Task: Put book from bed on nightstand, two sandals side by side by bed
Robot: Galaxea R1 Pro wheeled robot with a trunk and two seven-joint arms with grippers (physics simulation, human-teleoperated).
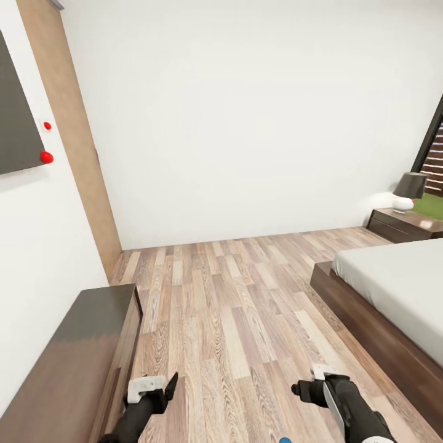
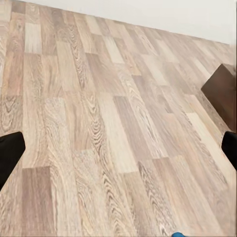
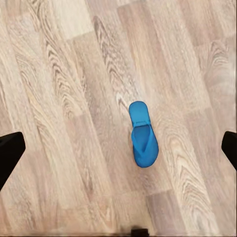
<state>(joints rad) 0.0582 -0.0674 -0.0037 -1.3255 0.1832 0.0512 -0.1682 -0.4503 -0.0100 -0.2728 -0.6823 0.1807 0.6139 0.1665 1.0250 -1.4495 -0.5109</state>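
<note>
One bright-blue sandal lies flat on the wood-plank floor, straight ahead of my right gripper, which hangs open above it with nothing between its fingers. A sliver of blue sandal shows at the head view's lower edge, between the arms. My left gripper is open too, over bare floor, with a blue sliver at that picture's edge. The bed, off-white mattress on a dark frame, stands to the right. Beyond it is the nightstand. The book is out of view.
A long low dark-brown dresser runs along the left wall, close to my left arm. A dark-shaded lamp stands on the nightstand. The bed frame's corner shows in the left wrist view. Open floor stretches ahead to the white wall.
</note>
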